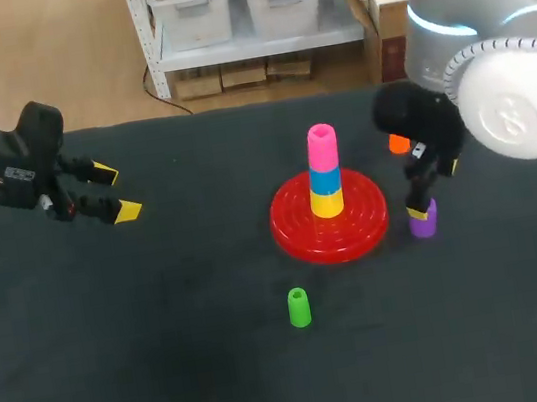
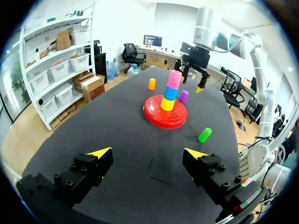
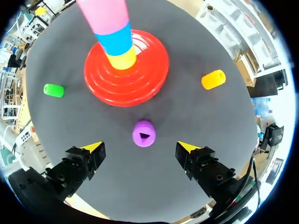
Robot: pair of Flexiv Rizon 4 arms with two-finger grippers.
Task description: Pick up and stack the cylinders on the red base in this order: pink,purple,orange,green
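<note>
Done: pink cyl (image 1: 322, 146) on red base (image 1: 298, 227) mid-frame; R gripper (image 3: 140, 149) open over purple cyl (image 3: 143, 134); orange cyl (image 1: 399, 144), green cyl (image 1: 299, 308) to go; L gripper (image 1: 115, 191) open, far left.

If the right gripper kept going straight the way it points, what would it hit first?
Most likely the purple cylinder, standing upright straight ahead of the right gripper, in line with the gap between its open fingers. How far off it is, is hard to judge.

On my dark tabletop (image 1: 174, 377) I see the red base (image 1: 360, 236). The purple cylinder (image 1: 424, 220), orange cylinder (image 1: 399, 144) and green cylinder (image 1: 299, 308) rest near it.
</note>
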